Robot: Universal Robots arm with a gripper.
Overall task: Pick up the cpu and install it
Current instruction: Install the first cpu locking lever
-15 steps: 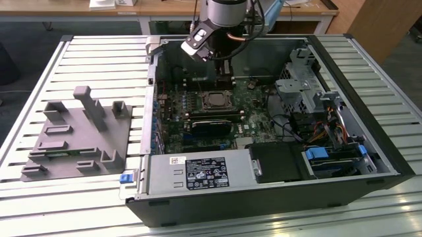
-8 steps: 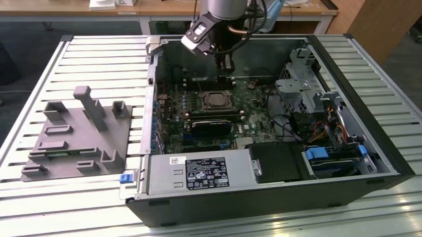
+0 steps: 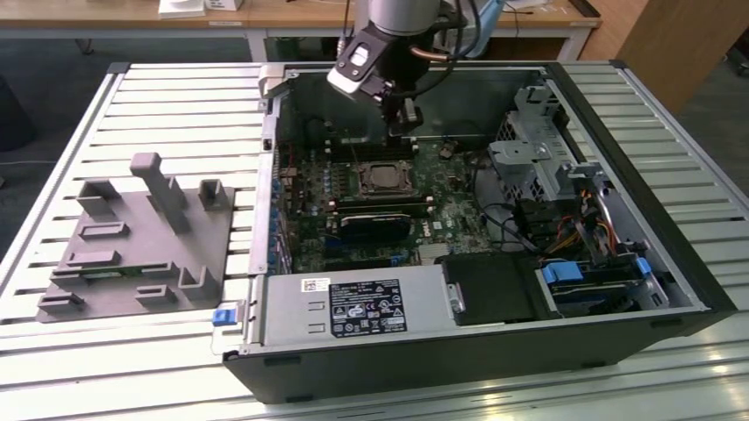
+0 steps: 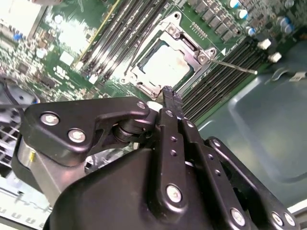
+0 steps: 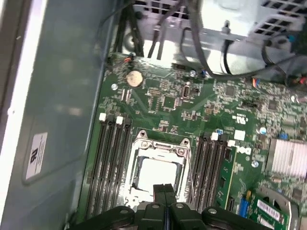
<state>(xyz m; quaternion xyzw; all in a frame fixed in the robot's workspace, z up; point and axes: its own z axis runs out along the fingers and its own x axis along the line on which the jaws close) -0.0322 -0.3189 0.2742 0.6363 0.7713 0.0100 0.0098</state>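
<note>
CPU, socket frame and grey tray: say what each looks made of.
CPU: metal top, likely; pale silvery sheen.
Socket frame: bare metal, it seems; bright glints on its edges.
Tray: matte grey plastic, probably; dull, uniform, moulded posts.

You've got the gripper straight above the socket (image 3: 383,178) in the case (image 3: 655,263). Memory slots (image 5: 111,158) flank it both sides, and the drive cage (image 3: 529,153) and cables (image 3: 515,224) crowd the exterior view's right.
</note>
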